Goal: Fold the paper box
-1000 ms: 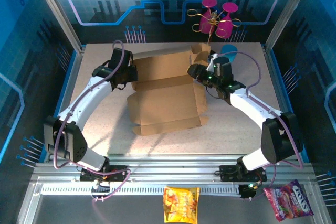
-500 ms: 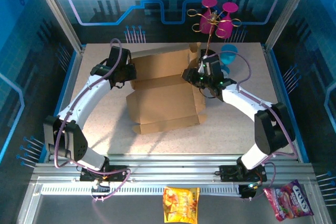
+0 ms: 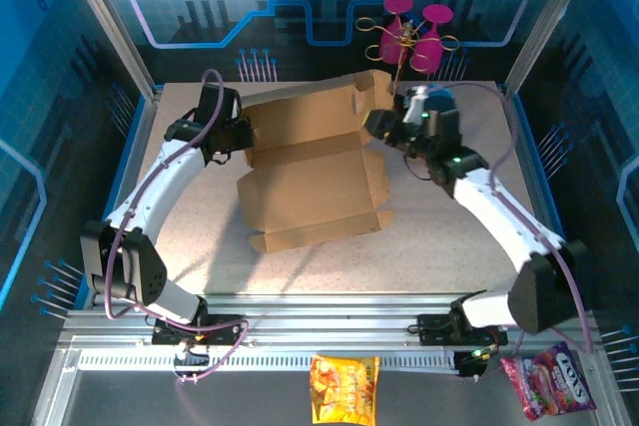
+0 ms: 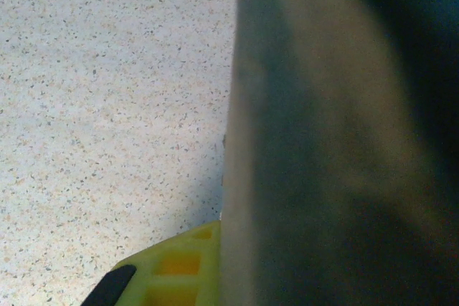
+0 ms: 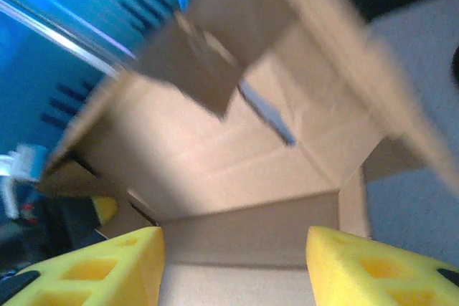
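- The left gripper [image 3: 236, 135] is pinching the left edge of the paper box [image 3: 315, 187]. The cardboard is hiding one finger, and the other yellow finger [image 4: 176, 277] is pressing against it.
- The right gripper [image 3: 377, 125] is standing open, its fingers [image 5: 107, 263] spread apart.
- Blurred cardboard panels are lying just ahead of the right fingers.

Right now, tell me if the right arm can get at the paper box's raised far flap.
Probably yes. The right tool sits just beside the paper box with its fingers apart, facing the raised flap, and nothing lies between them.
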You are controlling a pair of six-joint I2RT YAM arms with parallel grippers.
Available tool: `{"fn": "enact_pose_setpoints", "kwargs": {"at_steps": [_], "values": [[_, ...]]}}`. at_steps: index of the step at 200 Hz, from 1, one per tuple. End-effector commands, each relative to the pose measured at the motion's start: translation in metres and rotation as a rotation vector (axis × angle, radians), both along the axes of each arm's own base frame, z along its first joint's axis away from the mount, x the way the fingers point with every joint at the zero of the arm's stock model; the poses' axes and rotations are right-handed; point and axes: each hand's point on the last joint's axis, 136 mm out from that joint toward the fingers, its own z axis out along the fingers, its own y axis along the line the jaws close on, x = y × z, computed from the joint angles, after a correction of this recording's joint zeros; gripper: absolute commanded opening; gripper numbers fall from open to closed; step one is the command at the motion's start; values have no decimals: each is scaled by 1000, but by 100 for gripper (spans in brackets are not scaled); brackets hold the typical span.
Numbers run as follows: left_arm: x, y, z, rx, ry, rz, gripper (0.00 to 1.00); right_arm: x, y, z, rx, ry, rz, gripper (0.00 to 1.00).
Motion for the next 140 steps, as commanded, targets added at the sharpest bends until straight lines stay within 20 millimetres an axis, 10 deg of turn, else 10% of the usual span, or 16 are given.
{"fn": "enact_pose_setpoints", "kwargs": {"at_steps": [1,43,140], "values": [[4,-5,13,-25,-16,-53,0,-3,-36,33,-5,-130,-1,55],[3,-10,13,-55,-6,-107,0,23,-83,26,-42,-125,-47,40],[-1,-21,10,-138,37,-209,0,33,-37,12,-106,-248,342,43]]}}
